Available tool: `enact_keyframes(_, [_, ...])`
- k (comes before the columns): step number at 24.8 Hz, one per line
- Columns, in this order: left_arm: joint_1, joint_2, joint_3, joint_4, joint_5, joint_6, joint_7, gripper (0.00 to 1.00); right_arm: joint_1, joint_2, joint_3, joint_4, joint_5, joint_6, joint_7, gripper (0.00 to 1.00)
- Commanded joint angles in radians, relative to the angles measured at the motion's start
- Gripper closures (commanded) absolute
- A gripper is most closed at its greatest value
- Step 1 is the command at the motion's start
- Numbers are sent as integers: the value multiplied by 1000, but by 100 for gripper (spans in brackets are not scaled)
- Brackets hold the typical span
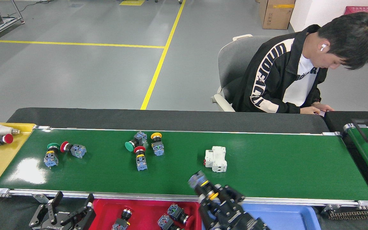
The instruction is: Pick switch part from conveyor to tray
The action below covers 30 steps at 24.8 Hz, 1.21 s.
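The right claw (214,199) is about half open around a switch part (203,187) with a yellow button, holding it over the near edge of the green belt (283,166), just above where the red tray (107,210) meets the blue tray (286,217). The left claw (70,206) sits low beside the red tray with its fingers spread wide and nothing in them. More switch parts and a white block (216,158) lie on the belt.
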Motion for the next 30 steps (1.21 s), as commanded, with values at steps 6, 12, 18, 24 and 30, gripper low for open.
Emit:
enact_keyframes(6, [-59, 0, -70, 21, -10, 26, -9, 0, -22, 32, -5, 13, 0, 20, 56, 2])
enact_keyframes(12, [-171, -1, -189, 147, -76, 129, -12, 0, -94, 32, -219, 10, 46, 279, 50, 2])
enact_keyframes(18, [-361, 12, -265, 335, -79, 213, -12, 0, -74, -28, -460, 9, 107, 369, -65, 2])
enact_keyframes(24, [-487, 20, -265, 509, -84, 238, -9, 1, 91, -112, -629, -23, 66, 282, -169, 0])
enact_keyframes(30, [-499, 81, -265, 556, -81, 226, -3, 96, 128, -110, -695, -22, 63, 254, -173, 0])
